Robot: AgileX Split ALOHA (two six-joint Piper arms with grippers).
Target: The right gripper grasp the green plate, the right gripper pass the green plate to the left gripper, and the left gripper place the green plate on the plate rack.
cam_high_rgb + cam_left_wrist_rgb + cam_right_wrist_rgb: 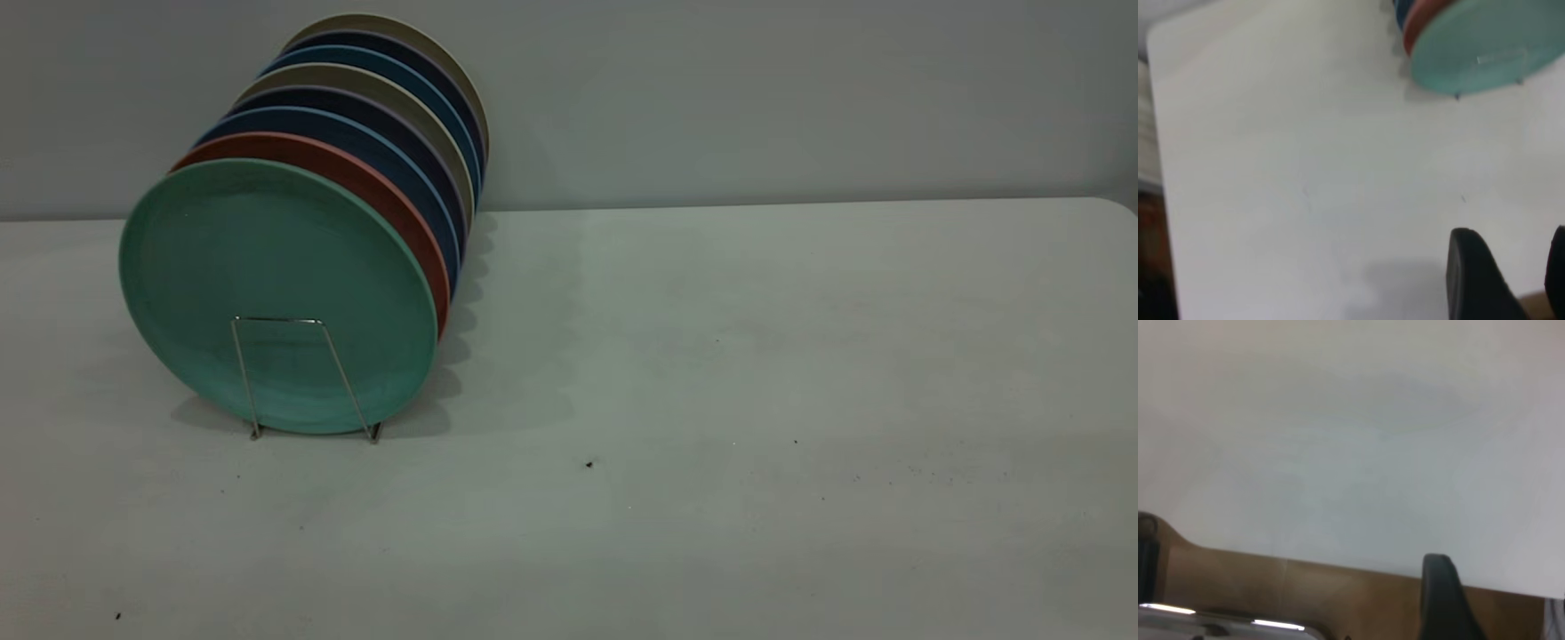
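Green plate (267, 284) upright in front slot of plate rack (302, 378), left side of desk (711, 356); red plate (391, 200) just behind. Left gripper (1515, 280) over bare desk, fingers apart. Right gripper (1291, 600) at desk edge, fingers apart.

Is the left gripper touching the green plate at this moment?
Apart. The left wrist view shows the left gripper over bare table, with open tabletop between it and the green plate standing in the plate rack.
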